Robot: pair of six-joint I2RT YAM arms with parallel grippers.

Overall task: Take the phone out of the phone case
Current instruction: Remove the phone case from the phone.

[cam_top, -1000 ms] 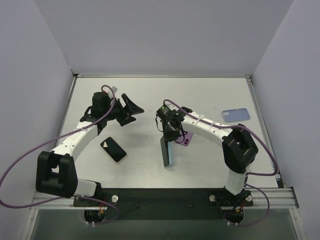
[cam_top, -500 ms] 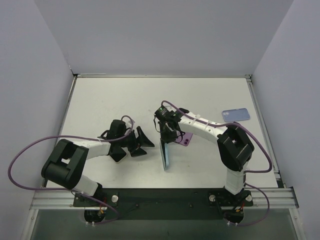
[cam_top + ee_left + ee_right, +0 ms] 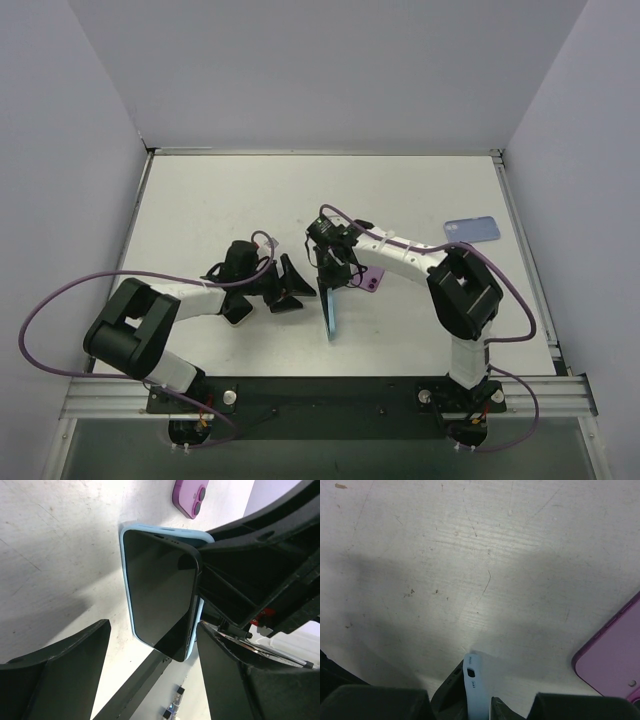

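Note:
My right gripper [image 3: 333, 272] is shut on a light blue phone case [image 3: 330, 312] and holds it on edge above the table. In the right wrist view the case's end [image 3: 472, 682] sticks out past the gripper [image 3: 475, 709], and the black phone [image 3: 449, 692] stands off the case on its left side. In the left wrist view the phone's dark screen [image 3: 159, 595] has one long side lifted out of the case [image 3: 165, 530]. My left gripper [image 3: 297, 284] is open just left of the phone. The phone's end sits just beyond its fingertips [image 3: 60, 675].
A purple phone [image 3: 372, 279] lies face down right of the held case, also in the left wrist view [image 3: 190, 497] and the right wrist view [image 3: 615, 652]. A blue case [image 3: 471, 230] lies at the right. Another black-screened phone [image 3: 235, 311] lies under my left arm.
My left arm swung from the back left down to the front and reached right, its open gripper now at the held phone. My right gripper shifted slightly left with the case.

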